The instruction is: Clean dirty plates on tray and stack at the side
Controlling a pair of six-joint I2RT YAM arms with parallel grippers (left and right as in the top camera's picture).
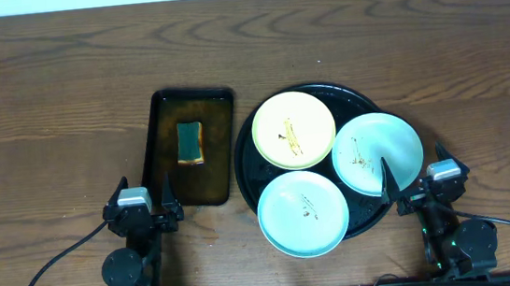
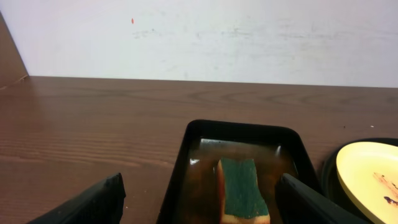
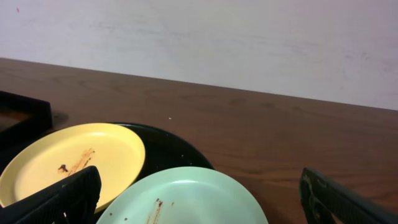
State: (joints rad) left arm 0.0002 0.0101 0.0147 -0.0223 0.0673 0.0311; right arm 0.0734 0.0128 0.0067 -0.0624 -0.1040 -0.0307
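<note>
On the tray (image 1: 245,158) lie three smeared plates (image 1: 293,130); left gripper (image 2: 200,183), right gripper (image 3: 199,186), jaws apart.

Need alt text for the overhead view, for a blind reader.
Three smeared plates, a yellow plate, a right mint plate and a near mint plate, fill a round black tray on a wooden table. Left of it, a sponge lies in a rectangular tray. The left end effector and right end effector are open at the near edge.

Lab-like robot bench: wood-grain table (image 1: 43,88) against plain white wall (image 2: 249,37).
</note>
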